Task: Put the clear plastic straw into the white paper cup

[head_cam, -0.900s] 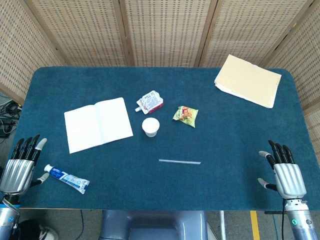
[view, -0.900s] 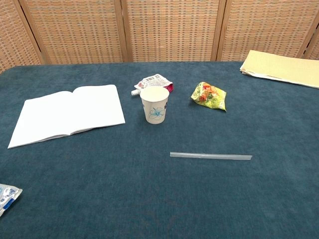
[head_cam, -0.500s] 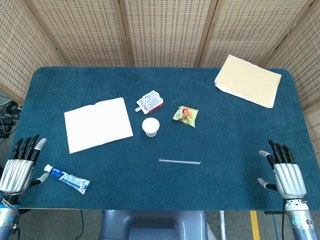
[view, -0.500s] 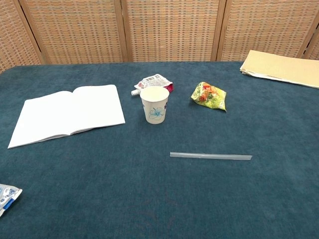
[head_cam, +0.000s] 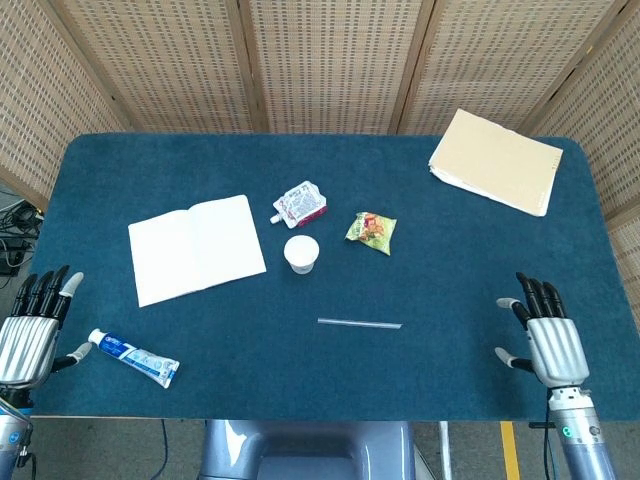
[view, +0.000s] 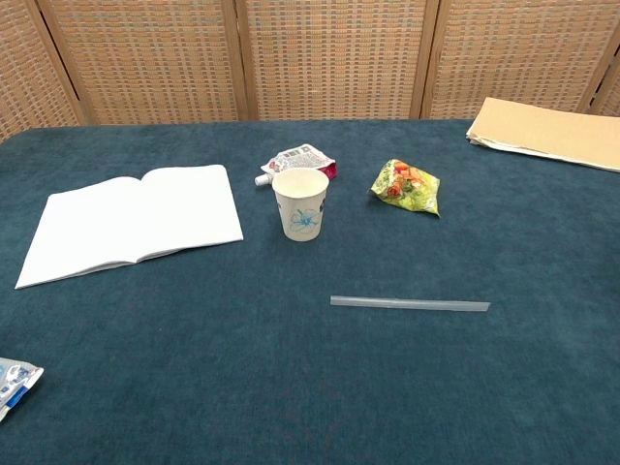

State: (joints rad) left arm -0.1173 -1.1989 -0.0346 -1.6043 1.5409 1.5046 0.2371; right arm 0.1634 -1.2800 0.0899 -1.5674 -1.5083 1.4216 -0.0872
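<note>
lying flat on the blue bench (head_cam: 480,260), the clear plastic straw (head_cam: 360,323) runs left to right, near of the white paper cup (head_cam: 301,253) and a little to its right, apart from it. the cup stands upright with its mouth open; in the chest view a blue flower print shows on its side.

the right hand (head_cam: 546,338) sits at the near right corner of the bench, fingers spread and pointing toward the far side, holding nothing, well apart from the straw. the left hand (head_cam: 30,329) is at the near left edge, fingers likewise apart and extended, with nothing in it; it shows only in the head view, as does the right.

just right of the left hand lies a toothpaste tube (head_cam: 133,357), angled on the bench. an open white notebook (head_cam: 196,248) lies left of the cup. just beyond the cup is a small red and white pouch (head_cam: 300,203), and to the cup's right, a little farther back, a green and yellow snack packet (head_cam: 372,231). a tan folder (head_cam: 496,161) rests at the far right corner. woven screen panels (head_cam: 330,60) stand behind the bench.
</note>
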